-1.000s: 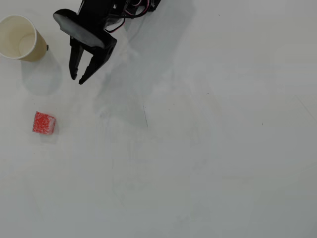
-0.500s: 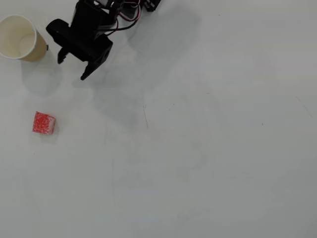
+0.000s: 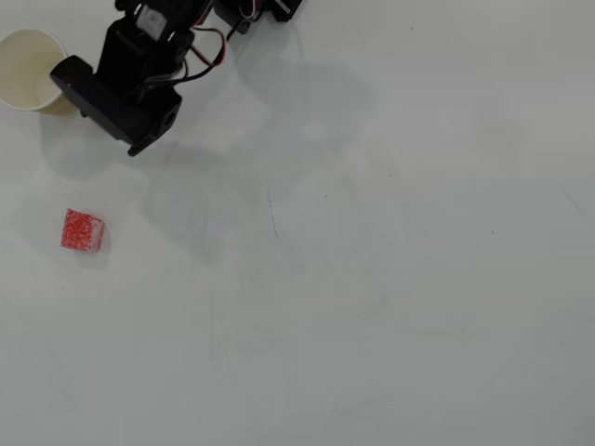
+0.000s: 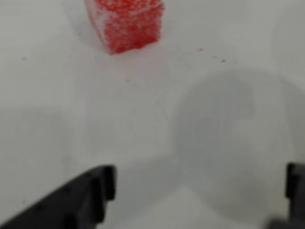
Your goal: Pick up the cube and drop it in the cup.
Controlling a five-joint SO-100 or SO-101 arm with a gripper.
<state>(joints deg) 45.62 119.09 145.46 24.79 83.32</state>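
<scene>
Fingers (image 4: 95, 191) of mine are spread wide in the wrist view, one at the lower left and the other just showing at the right edge, with only bare table (image 4: 143, 119) between them, so I grip nothing. Going left to right in the overhead view: the cup (image 3: 26, 70) stands at the far left top, the cube (image 3: 83, 230) rests on the table below it, well apart from it, and my gripper (image 3: 112, 116) hangs beside the cup. The cube sits ahead of me at the top of the wrist view (image 4: 125, 24). I judge that nothing is done yet: reaching, grasping, carrying and dropping all remain.
</scene>
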